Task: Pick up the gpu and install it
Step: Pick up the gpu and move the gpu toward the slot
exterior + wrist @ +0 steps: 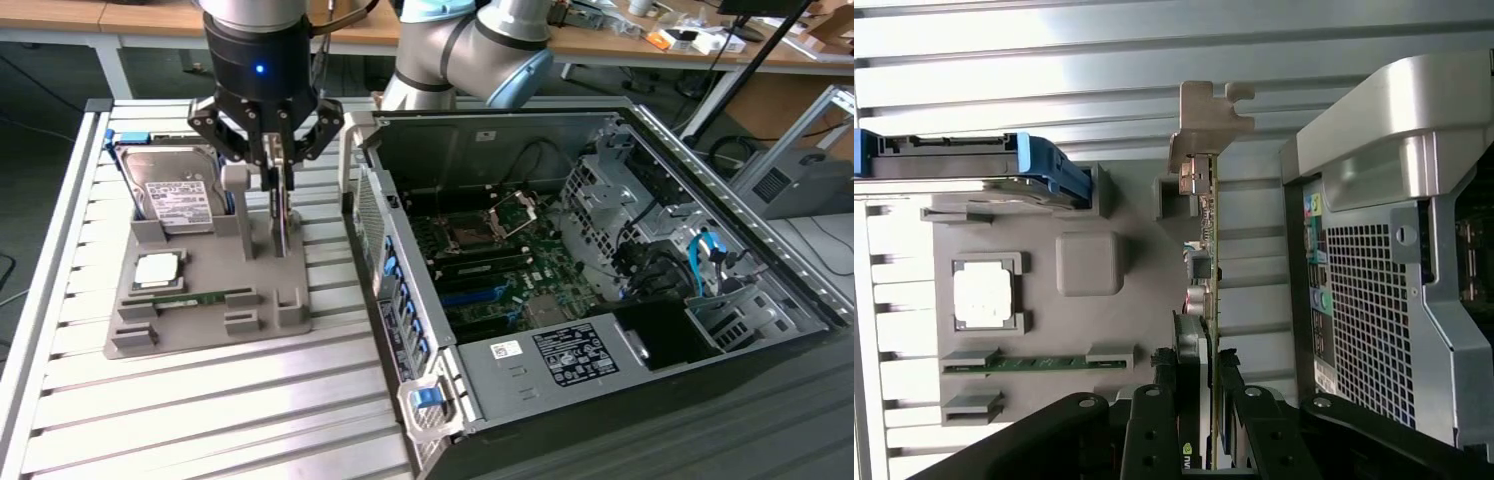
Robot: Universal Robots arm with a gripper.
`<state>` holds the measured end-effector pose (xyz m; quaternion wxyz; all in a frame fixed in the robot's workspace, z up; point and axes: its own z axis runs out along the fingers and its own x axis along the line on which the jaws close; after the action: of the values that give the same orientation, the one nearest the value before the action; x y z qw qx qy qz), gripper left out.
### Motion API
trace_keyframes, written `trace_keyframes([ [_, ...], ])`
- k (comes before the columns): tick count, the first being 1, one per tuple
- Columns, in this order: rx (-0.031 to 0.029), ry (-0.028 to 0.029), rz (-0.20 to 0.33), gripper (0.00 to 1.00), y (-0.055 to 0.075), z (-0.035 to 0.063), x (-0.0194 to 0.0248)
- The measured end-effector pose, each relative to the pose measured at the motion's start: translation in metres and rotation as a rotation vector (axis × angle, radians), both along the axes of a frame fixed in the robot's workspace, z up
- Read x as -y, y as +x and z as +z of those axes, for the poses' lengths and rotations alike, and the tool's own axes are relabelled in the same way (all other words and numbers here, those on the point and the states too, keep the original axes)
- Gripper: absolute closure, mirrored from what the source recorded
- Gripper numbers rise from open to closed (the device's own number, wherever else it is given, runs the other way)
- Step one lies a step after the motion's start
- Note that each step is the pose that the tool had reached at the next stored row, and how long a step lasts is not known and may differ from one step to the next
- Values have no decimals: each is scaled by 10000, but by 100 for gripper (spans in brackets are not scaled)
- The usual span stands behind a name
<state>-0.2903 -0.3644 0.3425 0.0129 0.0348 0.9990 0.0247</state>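
The gpu (282, 225) stands on edge in a slot of the grey holder tray (267, 305), a thin dark strip with a silvery edge. My gripper (276, 185) reaches straight down over it, one finger on each side of the card, pressed against it. In the wrist view the gpu (1206, 250) runs edge-on from a tan bracket down between my black fingers (1154, 425), and the gripper (1199, 405) is shut on it. The card still sits in the tray (1139, 200).
On the same tray lie a silver hard drive (174, 195), a square processor (156, 268) and a green memory stick (187, 298). The open computer case (747, 250) stands at the exterior view's right, its motherboard (494, 260) exposed. The table (200, 420) is of ribbed aluminium.
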Motion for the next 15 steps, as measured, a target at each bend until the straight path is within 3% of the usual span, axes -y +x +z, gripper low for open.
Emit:
trace_keyframes([
  [15, 1, 30, 0, 73, 0, 32, 0],
])
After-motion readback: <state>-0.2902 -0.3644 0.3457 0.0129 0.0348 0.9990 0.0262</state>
